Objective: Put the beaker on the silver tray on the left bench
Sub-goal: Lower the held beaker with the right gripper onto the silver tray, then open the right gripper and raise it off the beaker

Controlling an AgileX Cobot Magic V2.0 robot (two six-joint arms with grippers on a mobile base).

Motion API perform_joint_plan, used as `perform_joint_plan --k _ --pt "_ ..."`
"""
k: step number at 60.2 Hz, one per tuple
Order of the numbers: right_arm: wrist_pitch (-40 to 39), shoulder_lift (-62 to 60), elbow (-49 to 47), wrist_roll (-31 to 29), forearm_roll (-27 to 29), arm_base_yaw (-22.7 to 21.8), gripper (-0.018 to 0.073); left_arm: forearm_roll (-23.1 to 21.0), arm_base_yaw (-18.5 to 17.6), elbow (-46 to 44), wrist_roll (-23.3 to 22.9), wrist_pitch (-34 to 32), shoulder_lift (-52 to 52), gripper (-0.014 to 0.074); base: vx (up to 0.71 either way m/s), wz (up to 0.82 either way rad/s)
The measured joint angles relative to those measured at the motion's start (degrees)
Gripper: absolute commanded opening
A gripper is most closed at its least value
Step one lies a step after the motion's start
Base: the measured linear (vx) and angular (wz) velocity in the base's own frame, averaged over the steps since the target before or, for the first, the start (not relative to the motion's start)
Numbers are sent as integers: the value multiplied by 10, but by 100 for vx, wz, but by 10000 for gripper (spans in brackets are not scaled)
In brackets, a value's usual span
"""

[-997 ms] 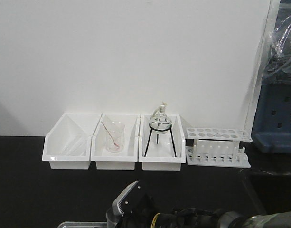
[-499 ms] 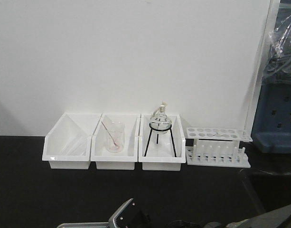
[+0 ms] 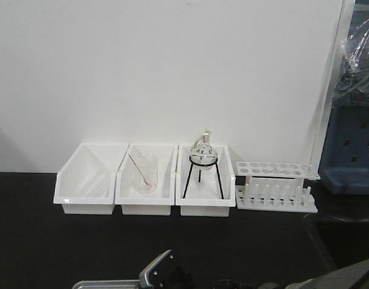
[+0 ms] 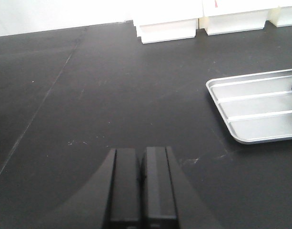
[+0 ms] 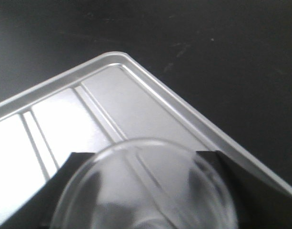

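Glass beaker sits between our opening right gripper fingers, on the silver tray near the left bench front edge | right arm dropped lower than a second ago, so we judge release under way | left gripper jaws pressed together, idle

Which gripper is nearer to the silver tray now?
The right gripper: it is letting go of the beaker on the silver tray. The left gripper is shut, over bare bench beside the tray.
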Motion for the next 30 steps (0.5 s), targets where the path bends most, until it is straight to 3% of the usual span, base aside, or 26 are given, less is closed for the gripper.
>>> perform_joint_plan --k 11,30 --pt "-40 1 0 0 -5 0 658 0 0 0 0 0 0 1 0 0" --pt "0 -79 0 -12 -13 0 580 0 0 0 0 0 0 1 0 0"
